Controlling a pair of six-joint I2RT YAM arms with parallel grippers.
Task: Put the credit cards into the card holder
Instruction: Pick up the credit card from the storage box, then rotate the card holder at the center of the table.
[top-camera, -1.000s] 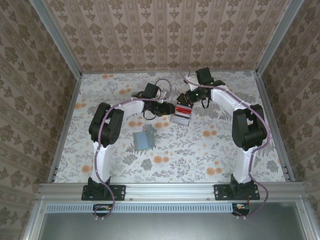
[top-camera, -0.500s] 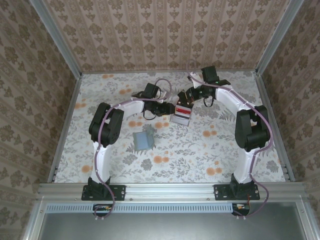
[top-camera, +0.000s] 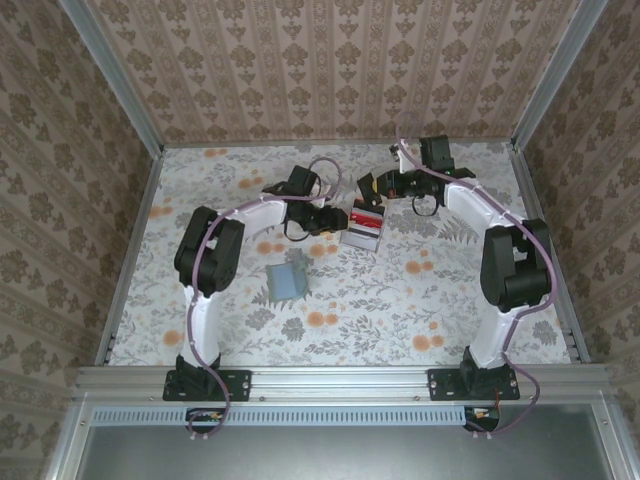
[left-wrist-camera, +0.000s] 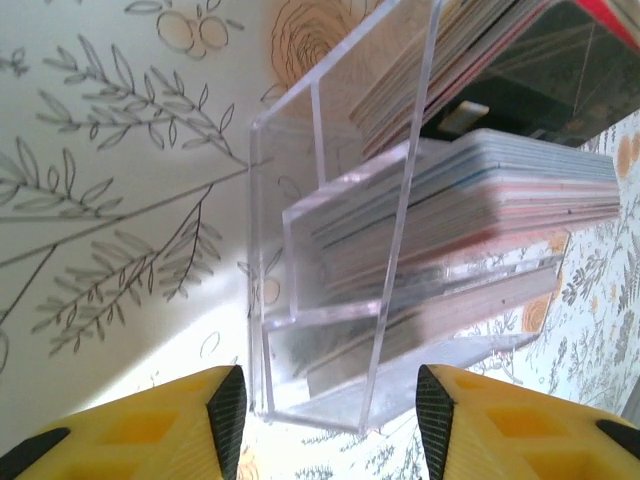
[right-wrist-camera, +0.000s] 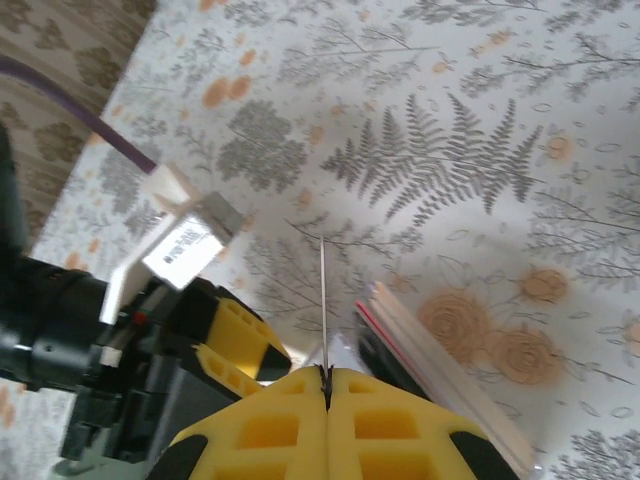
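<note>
Presently one card, pinched thinly by the closed right fingers, could be twisted loose; the clear stand is straddled by half-open left fingers.

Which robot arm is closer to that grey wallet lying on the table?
Left. The left arm has its jaws just beyond the wallet, at the clear card stand; the right arm, jaws pinching a card, is farther back, past the stand.
</note>
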